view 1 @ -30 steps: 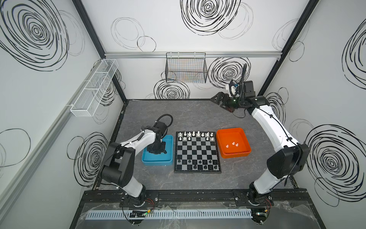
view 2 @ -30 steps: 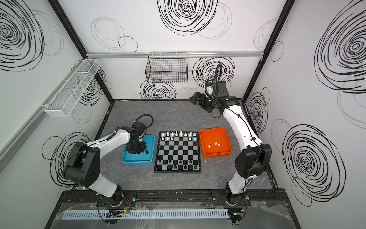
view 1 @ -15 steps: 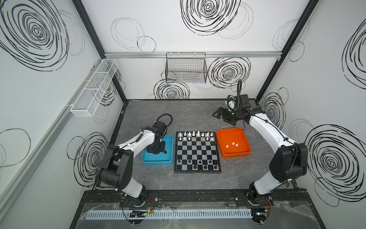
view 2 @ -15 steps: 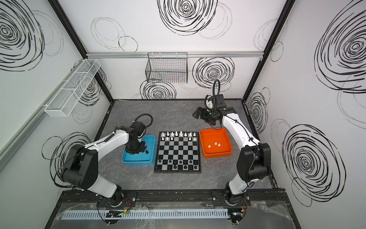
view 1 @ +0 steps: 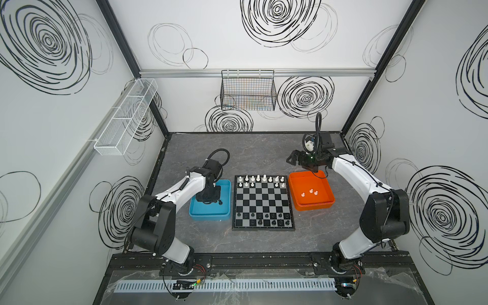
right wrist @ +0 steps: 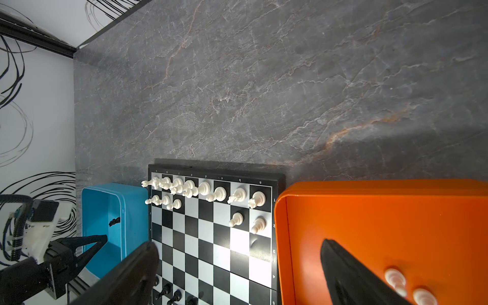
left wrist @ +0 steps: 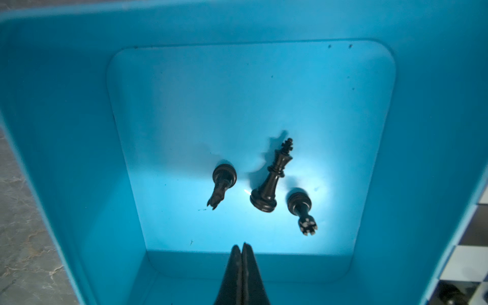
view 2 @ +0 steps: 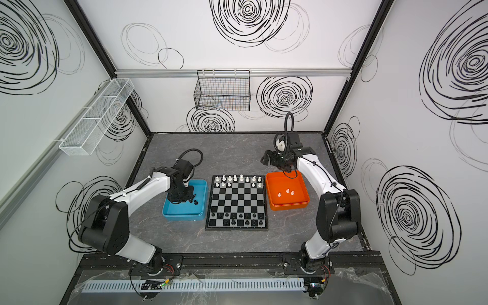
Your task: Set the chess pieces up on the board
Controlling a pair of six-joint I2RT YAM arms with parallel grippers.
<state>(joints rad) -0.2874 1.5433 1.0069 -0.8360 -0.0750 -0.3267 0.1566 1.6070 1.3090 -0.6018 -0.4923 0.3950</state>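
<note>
Shut and empty, my left gripper (left wrist: 241,249) hangs in the blue tray (view 1: 208,217) at the board's (view 1: 262,200) nine o'clock, where unplaced black pieces (left wrist: 272,182) lie.

The grey tabletop (view 1: 258,154) is carrying the board (view 1: 262,201) centrally, with a blue tray (view 1: 208,217) left, orange tray (view 1: 314,206) right.

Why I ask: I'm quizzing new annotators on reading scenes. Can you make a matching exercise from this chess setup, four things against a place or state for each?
Things:
1. black king
2. three loose white pieces
3. left gripper
4. right gripper

Places or states:
A. open, holding nothing
B. in the orange tray
C. shut on nothing
D. on the floor of the blue tray

Pairs: 1-D, 2-B, 3-C, 4-A.
</note>
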